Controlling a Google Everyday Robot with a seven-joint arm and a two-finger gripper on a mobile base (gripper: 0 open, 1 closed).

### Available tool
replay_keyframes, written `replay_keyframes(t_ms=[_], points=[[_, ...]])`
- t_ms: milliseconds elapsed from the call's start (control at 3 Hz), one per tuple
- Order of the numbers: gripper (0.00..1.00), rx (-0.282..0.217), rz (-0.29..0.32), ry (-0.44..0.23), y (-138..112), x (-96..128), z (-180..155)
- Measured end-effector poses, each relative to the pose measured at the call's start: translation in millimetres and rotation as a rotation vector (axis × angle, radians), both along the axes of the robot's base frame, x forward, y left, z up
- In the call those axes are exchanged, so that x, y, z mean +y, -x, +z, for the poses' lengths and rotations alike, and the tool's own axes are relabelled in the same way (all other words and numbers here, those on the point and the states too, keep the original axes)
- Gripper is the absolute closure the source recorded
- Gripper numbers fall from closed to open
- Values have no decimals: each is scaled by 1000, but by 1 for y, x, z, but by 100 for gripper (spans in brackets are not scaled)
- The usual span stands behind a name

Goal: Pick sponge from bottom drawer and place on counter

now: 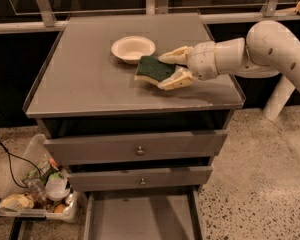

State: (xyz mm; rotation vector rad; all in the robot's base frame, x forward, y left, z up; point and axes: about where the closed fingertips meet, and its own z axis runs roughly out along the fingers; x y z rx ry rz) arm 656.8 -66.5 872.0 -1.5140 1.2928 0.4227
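Green-yellow sponge [151, 68]; cream gripper [161, 73] over grey counter [90, 84].

End effector [160, 73] around sponge [151, 67] on counter [85, 81], beside bowl [133, 48].

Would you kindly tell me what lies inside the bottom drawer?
Only bare floor shows in the bottom drawer; its back is covered. The gripper is open around the sponge on the counter.

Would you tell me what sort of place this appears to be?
Probably a robot test area rather than a home kitchen: a lone grey drawer cabinet on speckled floor, a bin of oddments beside it, and the gripper open around the sponge on the counter.
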Motion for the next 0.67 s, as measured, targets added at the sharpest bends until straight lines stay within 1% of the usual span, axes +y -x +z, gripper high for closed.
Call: replay_keyframes(t_ms=[333, 667], points=[[0, 0, 0, 0, 0, 0, 0], [0, 0, 0, 0, 0, 0, 0]])
